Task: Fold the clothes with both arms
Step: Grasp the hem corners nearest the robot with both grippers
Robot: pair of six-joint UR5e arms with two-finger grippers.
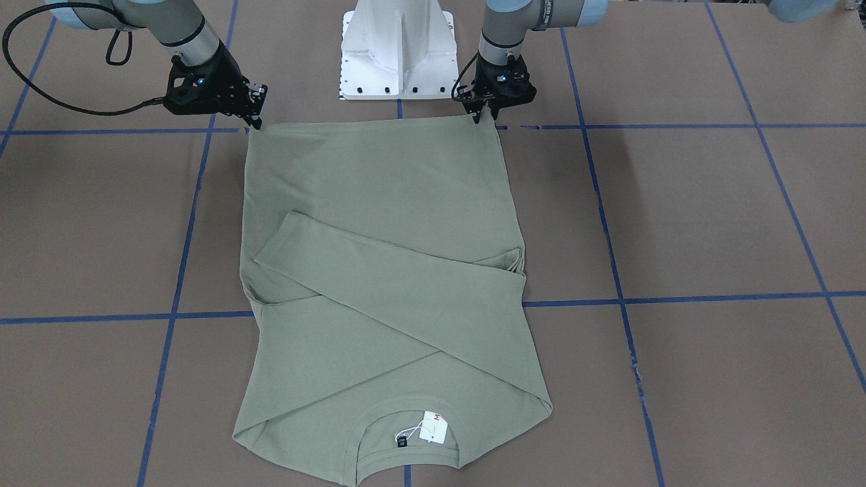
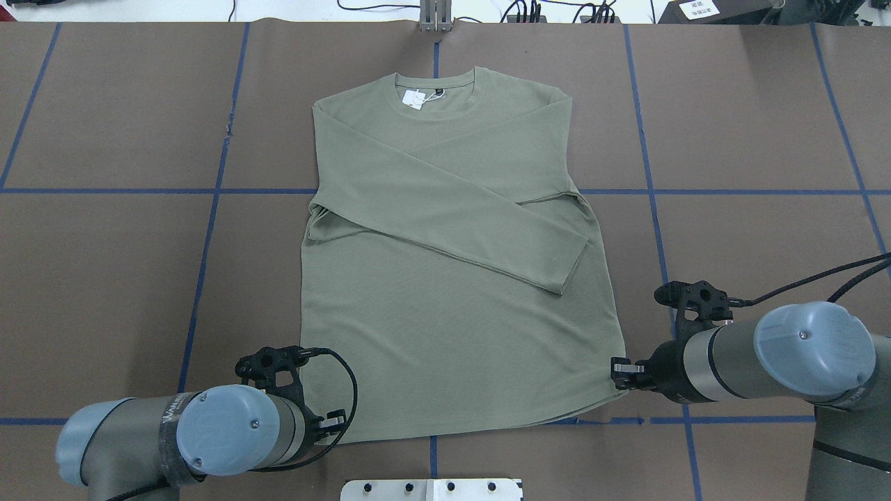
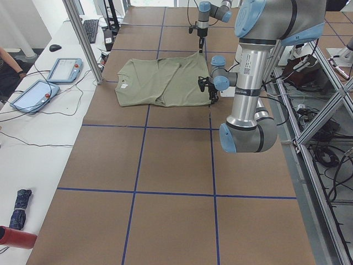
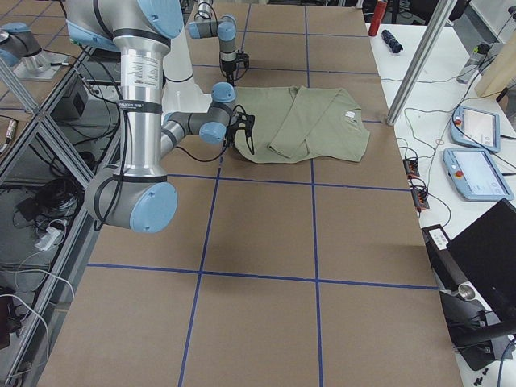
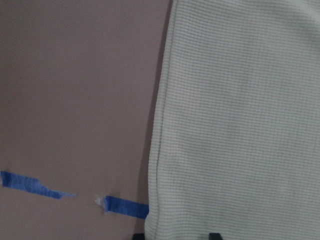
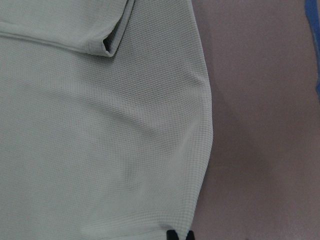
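Olive shirt (image 1: 379, 176) lies flat, sleeves (image 1: 385, 267) crossed.

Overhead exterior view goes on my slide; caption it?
Left gripper and right gripper meet the hem corners of an olive shirt, sleeves crossed.

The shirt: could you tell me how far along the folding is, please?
Done: both sleeves lie crossed over the shirt front. In hand: the left gripper, tips apart, and right gripper, tips nearly together, are at the hem corners. To do: carrying the hem up toward the collar, then any further folds.
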